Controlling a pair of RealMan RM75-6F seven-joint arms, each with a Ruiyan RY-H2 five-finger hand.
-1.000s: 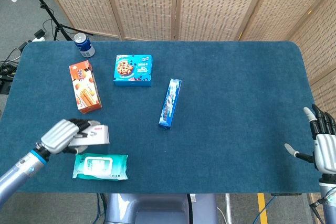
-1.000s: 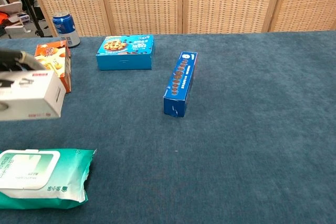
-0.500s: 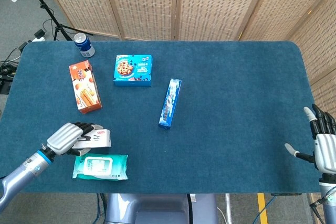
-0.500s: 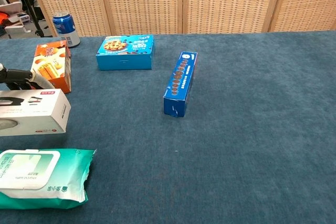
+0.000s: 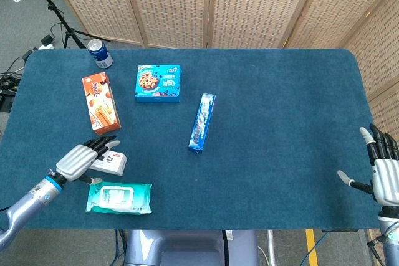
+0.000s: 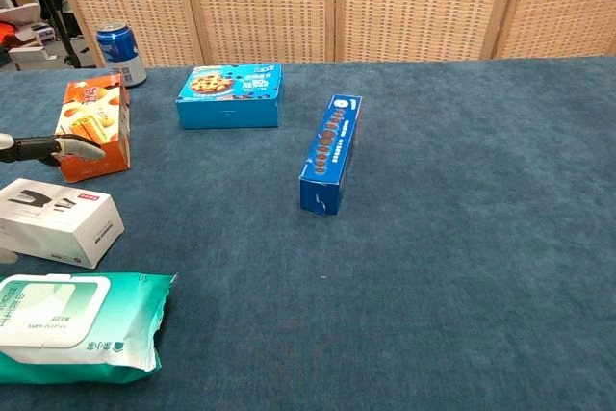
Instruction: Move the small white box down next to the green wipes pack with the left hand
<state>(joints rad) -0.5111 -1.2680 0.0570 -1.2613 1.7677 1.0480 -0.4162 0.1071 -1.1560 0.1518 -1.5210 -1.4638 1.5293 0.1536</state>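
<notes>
White box set down beside the wipes pack, fingers spread over it.

The fingers (image 5: 103,143) of the left hand (image 5: 80,161) are seen parted above the white box (image 6: 60,222), with no grip made out. The box is laid flat on the tabletop (image 5: 280,129), just above the green wipes pack (image 6: 77,325). Light, stiff card is judged; the long sides are best grasped. Its long axis is angled slightly across the tabletop.

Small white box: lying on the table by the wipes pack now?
Yes: the small white box lies flat on the table just behind the green wipes pack.
</notes>
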